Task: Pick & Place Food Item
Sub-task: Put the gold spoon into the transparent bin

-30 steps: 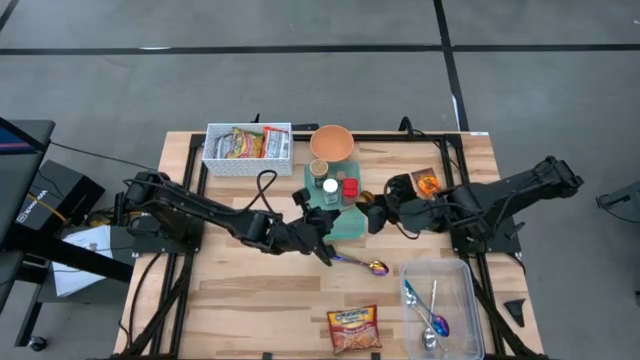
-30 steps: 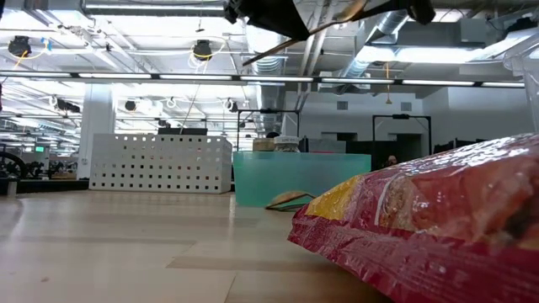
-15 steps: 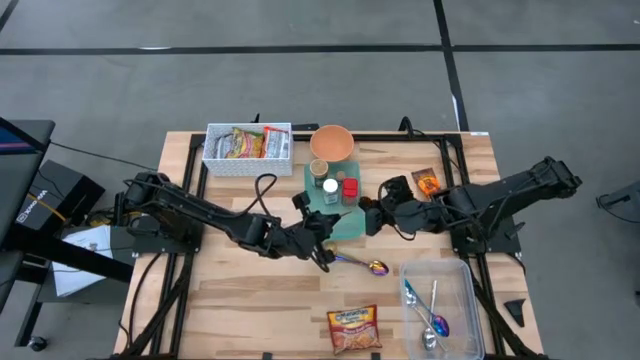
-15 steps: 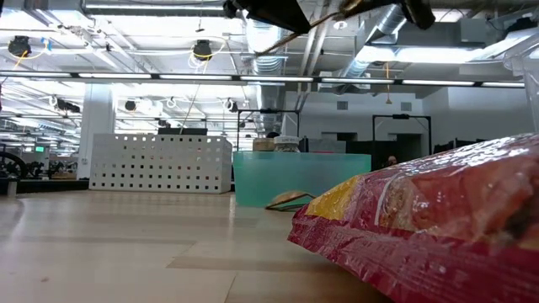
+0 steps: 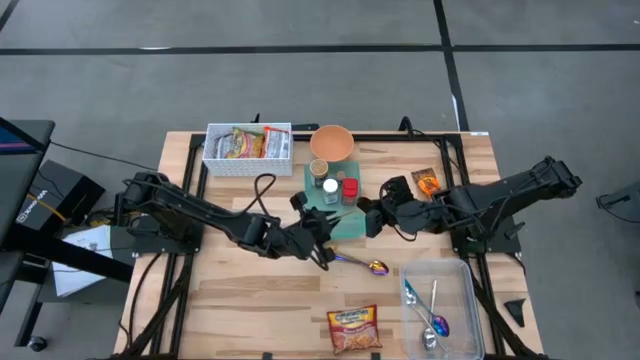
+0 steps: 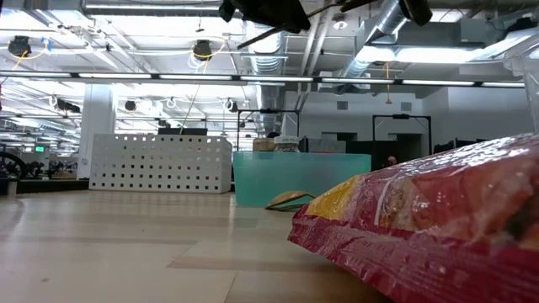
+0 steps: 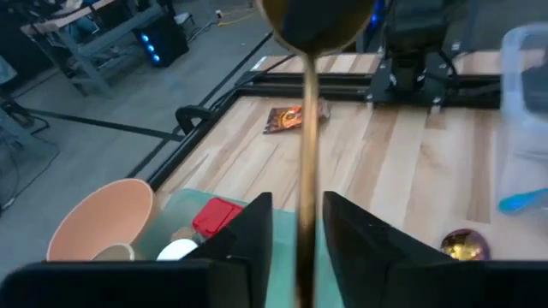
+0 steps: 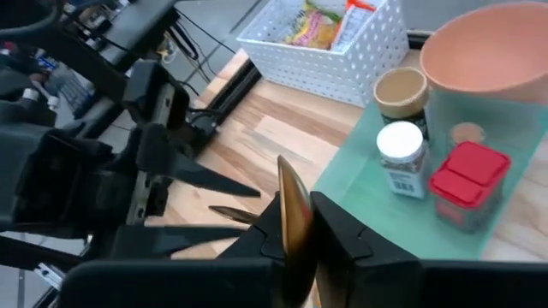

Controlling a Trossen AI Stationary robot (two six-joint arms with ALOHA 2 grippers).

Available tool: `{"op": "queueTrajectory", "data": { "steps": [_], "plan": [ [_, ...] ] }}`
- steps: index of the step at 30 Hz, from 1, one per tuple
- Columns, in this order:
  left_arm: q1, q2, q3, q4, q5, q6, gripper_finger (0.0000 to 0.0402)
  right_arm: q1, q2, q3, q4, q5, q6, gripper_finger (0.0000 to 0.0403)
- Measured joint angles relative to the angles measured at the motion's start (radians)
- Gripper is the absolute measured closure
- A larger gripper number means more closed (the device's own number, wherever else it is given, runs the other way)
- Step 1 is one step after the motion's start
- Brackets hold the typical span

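Observation:
A gold spoon [image 7: 308, 128] hangs in the air between my two grippers, above the table's middle. My right gripper [image 8: 295, 214] is shut on its bowl end. My left gripper [image 7: 298, 214] is open, one finger on either side of the handle. In the high view the left gripper [image 5: 322, 236] and the right gripper [image 5: 363, 216] meet over the green tray [image 5: 348, 225]. A red and yellow food packet [image 5: 355, 330] lies flat near the table's near edge and fills the low view's right [image 6: 438, 227]. My right gripper pinches the spoon's bowl [image 8: 288, 190] between its two fingers, the bowl standing edge-on. The fingers come from the table's right, slanting a little downward. The spoon is lifted clear of the table, its handle [image 6: 253, 38] running toward my left gripper. My left gripper's fingers [image 7: 248, 235] flank the handle [image 7: 306, 180]; I cannot tell whether they touch it.
On the green tray stand a few small jars [image 5: 330, 186]. Behind it are an orange bowl [image 5: 331, 143] and a white basket of packets [image 5: 247, 147]. Another spoon [image 5: 365, 265] lies on the table. A clear bin [image 5: 462, 300] holds spoons. A small packet [image 5: 427, 182] lies at the right.
In the low view the spoon's free handle end has risen, so the spoon lies flatter between the grippers than a second ago. Both arms have stayed close to where they were.

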Motion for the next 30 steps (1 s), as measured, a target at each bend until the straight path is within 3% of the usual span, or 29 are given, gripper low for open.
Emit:
{"op": "queueTrajectory", "data": {
  "steps": [12,23,30],
  "plan": [
    [-0.053,-0.218,0.0,-0.079,-0.015,0.014,0.0251,-0.045,0.0,0.003,-0.1,-0.018,-0.031,0.0384],
    [-0.056,-0.468,0.0,-0.273,-0.034,0.008,0.026,0.014,-0.053,0.068,-0.327,-0.267,-0.088,0.0384],
    [-0.044,-0.543,0.0,-0.365,-0.033,0.006,0.0268,0.143,-0.134,0.148,-0.443,-0.486,0.021,0.0384]
  ]
}}
